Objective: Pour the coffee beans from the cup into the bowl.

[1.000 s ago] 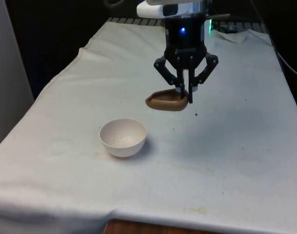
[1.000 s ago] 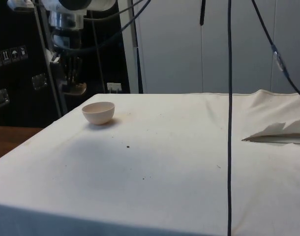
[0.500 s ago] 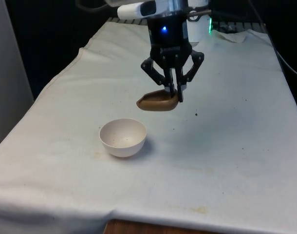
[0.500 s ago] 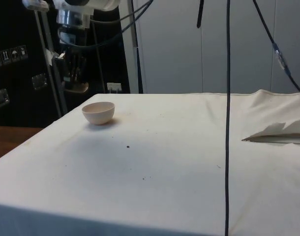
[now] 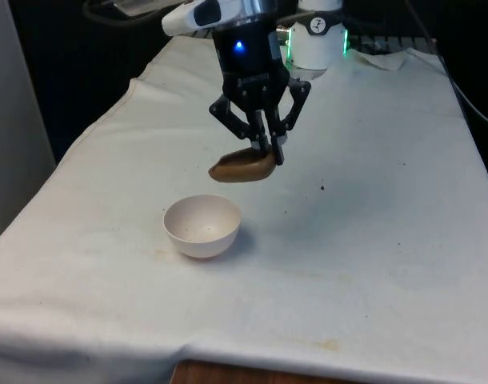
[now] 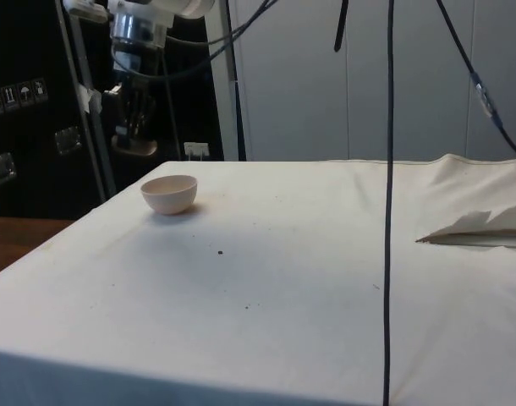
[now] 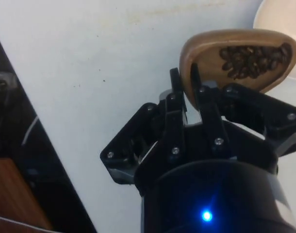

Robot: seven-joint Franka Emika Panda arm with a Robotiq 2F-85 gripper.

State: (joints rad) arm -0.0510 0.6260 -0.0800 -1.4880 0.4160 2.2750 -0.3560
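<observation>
My gripper (image 5: 270, 150) is shut on the rim of a shallow brown wooden cup (image 5: 240, 166) and holds it in the air. The cup (image 7: 235, 60) carries dark coffee beans (image 7: 253, 59), and the fingers (image 7: 174, 82) pinch its edge. The cream bowl (image 5: 202, 225) sits on the white cloth, below the cup and towards the front view's left and the near edge. In the side view the cup (image 6: 139, 146) hangs under the gripper (image 6: 133, 134), above and to the left of the bowl (image 6: 169, 193). The bowl looks empty apart from specks.
A loose bean (image 5: 322, 189) lies on the cloth to the front view's right of the cup. Crumpled white cloth (image 6: 486, 227) lies at the side view's right. Black cables (image 6: 389, 169) hang in front of the side camera. The table's near edge (image 5: 252, 364) shows wood.
The gripper has carried the cup towards the front view's left, closer to a spot above the bowl. The bowl has not moved.
</observation>
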